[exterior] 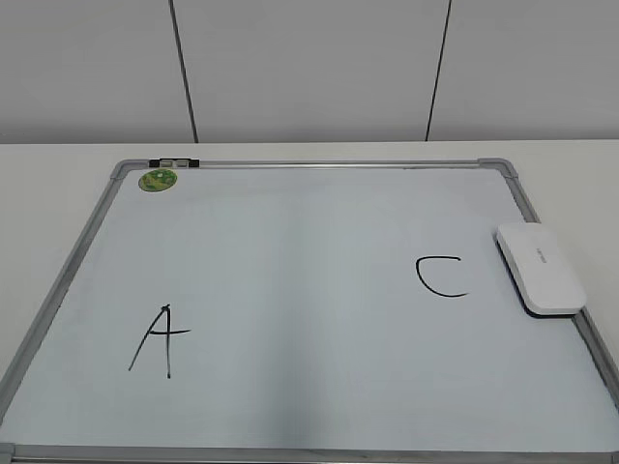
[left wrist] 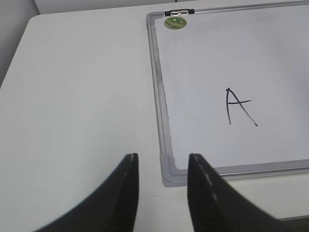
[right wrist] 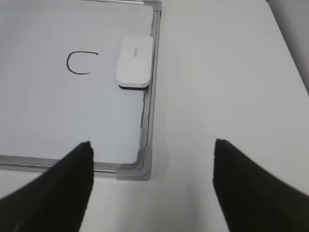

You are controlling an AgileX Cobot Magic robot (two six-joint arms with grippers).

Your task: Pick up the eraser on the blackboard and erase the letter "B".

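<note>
The blackboard [exterior: 290, 164] is a white board in a silver-grey frame, lying flat on the table. The white eraser [exterior: 540, 268] lies on its right edge, beside a black "C" [exterior: 440, 277]. A black "A" [exterior: 160, 338] is at the lower left. No letter "B" shows; the board between "A" and "C" is blank. Neither gripper shows in the exterior view. My left gripper [left wrist: 161, 157] is open and empty, over the table by the board's near left corner [left wrist: 169, 174]. My right gripper [right wrist: 153, 144] is wide open and empty, above the near right corner [right wrist: 140, 166], with the eraser [right wrist: 135, 60] farther ahead.
A small round green magnet [exterior: 158, 179] sits at the board's far left corner, next to a metal clip [exterior: 174, 162] on the frame. It also shows in the left wrist view [left wrist: 175, 22]. White table surface lies left and right of the board. A panelled wall stands behind.
</note>
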